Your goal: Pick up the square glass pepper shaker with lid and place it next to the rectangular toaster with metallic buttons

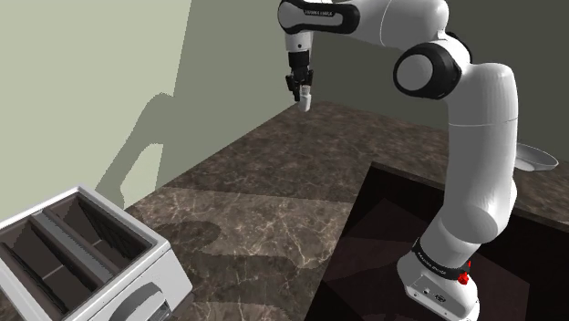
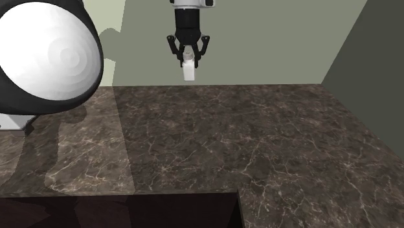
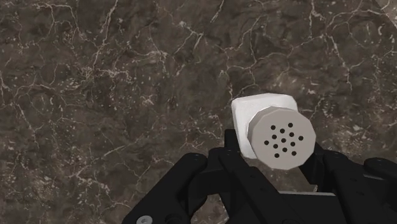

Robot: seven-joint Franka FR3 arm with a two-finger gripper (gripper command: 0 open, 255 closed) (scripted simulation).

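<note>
closest to the lens, in the second exterior view, stands a big white round joint of the arm (image 2: 48, 55); in the shoulder view the same arm (image 1: 479, 155) rises from its base at the lower right and reaches up and to the left. under it spreads the counter (image 1: 255, 210), a dark brown marbled surface with thin pale veins. a pale green wall (image 1: 91, 82) closes it at the back, and a darker wall (image 1: 365, 73) meets this one at a corner. beside the base of the arm a dark sunken area (image 1: 383, 228) is cut into the counter. the toaster (image 1: 160, 274) sits at the shoulder view's lower left, a light grey box with two long slots open on top. the black gripper (image 1: 301, 89) hangs high above the far part of the counter, near the wall, pointing down. its two fingers are closed on the pepper shaker (image 1: 306, 102), which is clasped between them and touches no surface. in the second exterior view the gripper (image 2: 188, 58) grips the upper part of the shaker (image 2: 188, 71), and the white square body hangs below the fingertips. in the wrist view the shaker (image 3: 264, 108) is seen from the top, between the fingers (image 3: 337, 168). its lid (image 3: 281, 141) is grey, with many small dark holes. the shaker is well apart from the toaster.
</note>
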